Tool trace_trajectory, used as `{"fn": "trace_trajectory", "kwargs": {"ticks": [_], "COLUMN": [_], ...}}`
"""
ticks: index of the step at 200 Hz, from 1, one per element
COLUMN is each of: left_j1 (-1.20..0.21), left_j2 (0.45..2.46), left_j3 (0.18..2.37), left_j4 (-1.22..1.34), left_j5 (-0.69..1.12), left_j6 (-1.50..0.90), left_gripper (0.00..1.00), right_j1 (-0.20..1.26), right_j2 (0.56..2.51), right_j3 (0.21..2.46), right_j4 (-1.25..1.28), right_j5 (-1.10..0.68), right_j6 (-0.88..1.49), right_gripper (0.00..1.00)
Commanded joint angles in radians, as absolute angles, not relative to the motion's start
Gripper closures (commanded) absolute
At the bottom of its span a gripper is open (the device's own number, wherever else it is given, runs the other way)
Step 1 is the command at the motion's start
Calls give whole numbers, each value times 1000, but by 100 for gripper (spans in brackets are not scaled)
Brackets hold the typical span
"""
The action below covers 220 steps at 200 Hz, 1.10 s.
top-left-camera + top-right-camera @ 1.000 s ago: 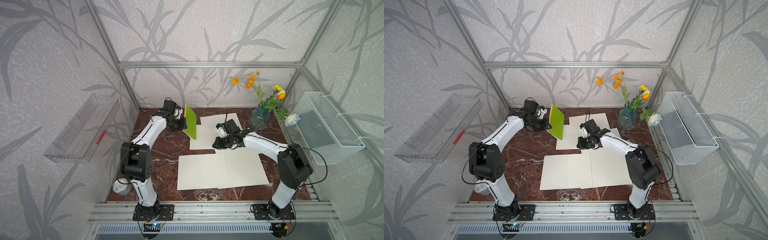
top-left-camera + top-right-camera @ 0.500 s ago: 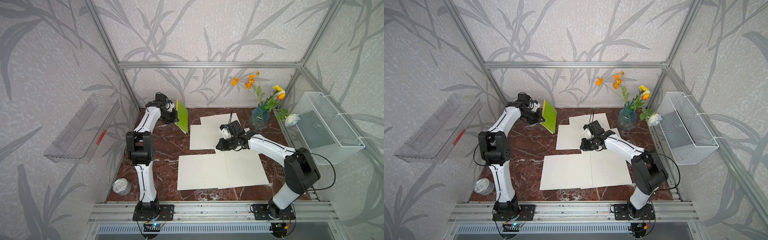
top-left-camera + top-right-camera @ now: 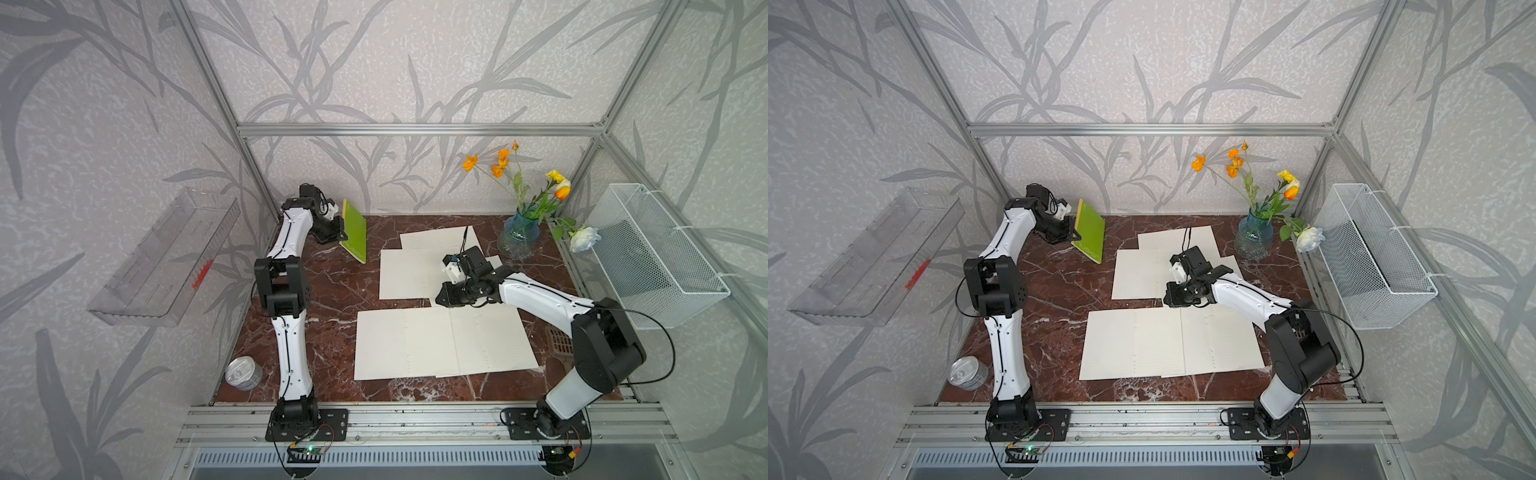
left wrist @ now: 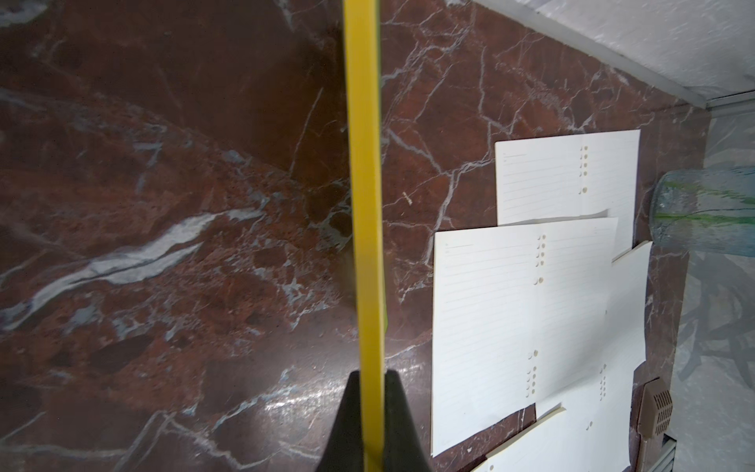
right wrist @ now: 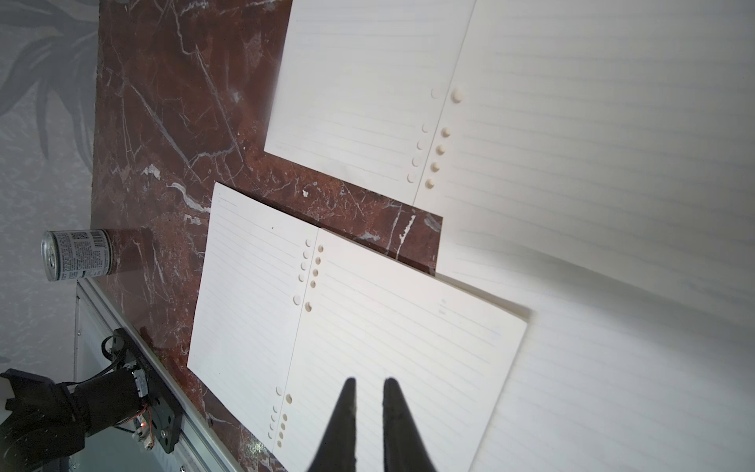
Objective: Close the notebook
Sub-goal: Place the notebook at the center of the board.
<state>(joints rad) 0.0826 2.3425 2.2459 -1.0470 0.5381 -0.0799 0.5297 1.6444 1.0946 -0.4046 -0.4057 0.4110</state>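
Marble table (image 3: 332, 291), green notebook (image 3: 355, 232) upright, pinched between left fingers (image 4: 347, 408)

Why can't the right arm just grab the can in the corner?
Probably it can't: the can stands in the near corner on the left arm's side, beyond that arm's base, while the right gripper hovers over the loose pages mid-table.
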Motion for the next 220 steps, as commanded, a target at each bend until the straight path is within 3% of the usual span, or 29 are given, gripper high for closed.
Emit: {"fn": "trace_trajectory", "kwargs": {"ticks": [1, 138, 194, 220], "left_j1": [97, 191, 217, 218], "left_j2": [2357, 2393, 2435, 2439], "left_j3": [2306, 2321, 2338, 2336], "left_j4": [-1140, -1212, -1205, -1199], "left_j5": [491, 182, 72, 4], "left_j6": [-14, 22, -16, -29], "left_gripper": [100, 100, 72, 69], "right_j1": [525, 518, 519, 519], "right_j2": [1600, 1572, 1587, 1596], "right_j3": [1085, 1064, 1071, 1076], "right_j4": [-390, -413, -422, -420], "right_j5": [-414, -399, -399, -403], "right_j6": [411, 408, 411, 413], "right_gripper": [85, 85, 84, 84]}}
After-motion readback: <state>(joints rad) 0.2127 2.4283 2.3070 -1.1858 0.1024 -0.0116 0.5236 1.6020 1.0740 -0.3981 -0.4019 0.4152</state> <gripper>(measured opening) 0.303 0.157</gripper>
